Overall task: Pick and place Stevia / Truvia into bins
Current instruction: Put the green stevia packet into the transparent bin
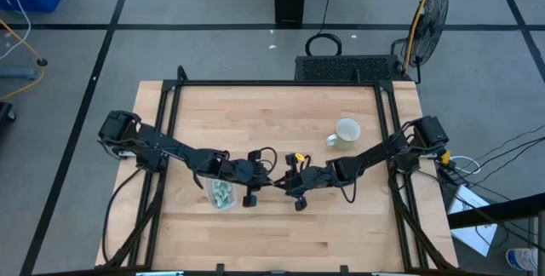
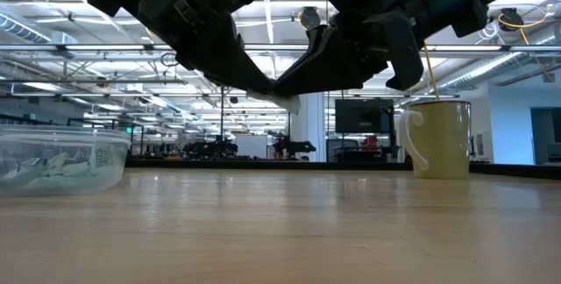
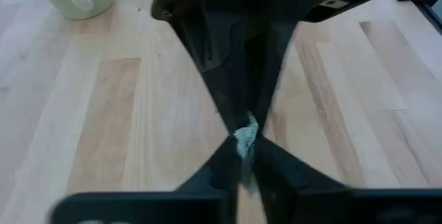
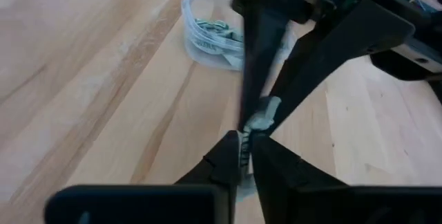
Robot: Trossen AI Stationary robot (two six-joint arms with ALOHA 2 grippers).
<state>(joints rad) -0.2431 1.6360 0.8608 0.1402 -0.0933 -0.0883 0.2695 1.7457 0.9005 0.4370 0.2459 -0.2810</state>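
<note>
One small pale green and white Stevia packet is held in the air between my two grippers, which meet tip to tip over the table's middle. My left gripper and my right gripper are both shut on it. In the low view they meet well above the tabletop. The clear bin stands on the table just near of my left arm and has several packets lying in it. No other loose packets show on the table. My left gripper pinches one end of the packet between its two fingertips, coming slanted down from the table's left. The packet is lifted clear of the table. My right gripper pinches the opposite end of the same packet between its fingertips, coming slanted down from the table's right. The packet's middle bridges the two sets of fingertips in the air.
A pale green mug with a handle stands toward the far right of the table, behind my right arm. Bare wood lies near and far of the grippers. The table's black frame rails run along its left and right sides.
</note>
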